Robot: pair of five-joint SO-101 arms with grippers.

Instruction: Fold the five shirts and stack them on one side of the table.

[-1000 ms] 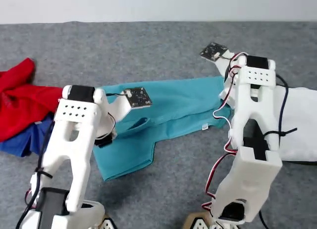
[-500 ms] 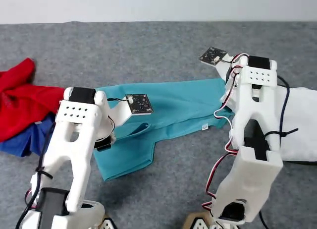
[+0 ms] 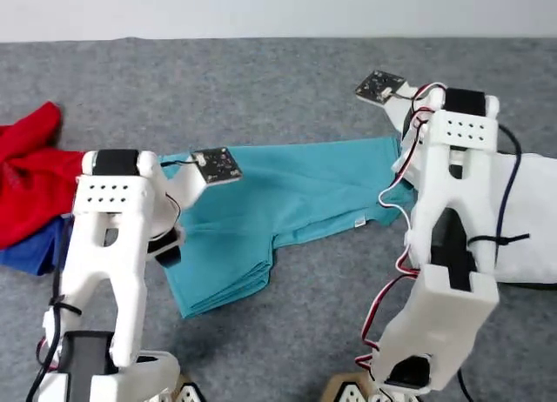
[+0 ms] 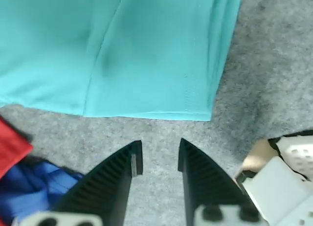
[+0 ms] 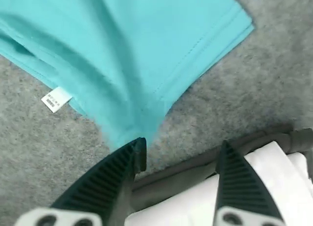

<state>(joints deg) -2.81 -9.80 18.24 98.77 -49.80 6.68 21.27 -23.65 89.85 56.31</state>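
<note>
Teal cloth lies just ahead of both my grippers: the teal shirt (image 3: 296,202) is stretched flat across the grey table (image 3: 261,80) between my two arms, partly doubled over on itself. My left gripper (image 4: 160,150) hangs over bare table just short of the shirt's hem. Its jaws are only narrowly parted, with nothing between them, and the hem runs straight across in front of the fingertips without touching them. Off to one side of that gripper, well clear of the jaws, sit the red shirt (image 3: 30,180) and the blue shirt (image 3: 30,250), the red bunched on top of the blue. My right gripper (image 5: 182,150) stands wide apart and holds nothing. A folded corner of the teal shirt comes right up to one of its fingertips, though I cannot tell whether they touch. A small white label (image 5: 57,100) lies at the shirt's edge a little farther from that same finger. The white shirt (image 3: 531,219) lies under and beside my right arm
</note>
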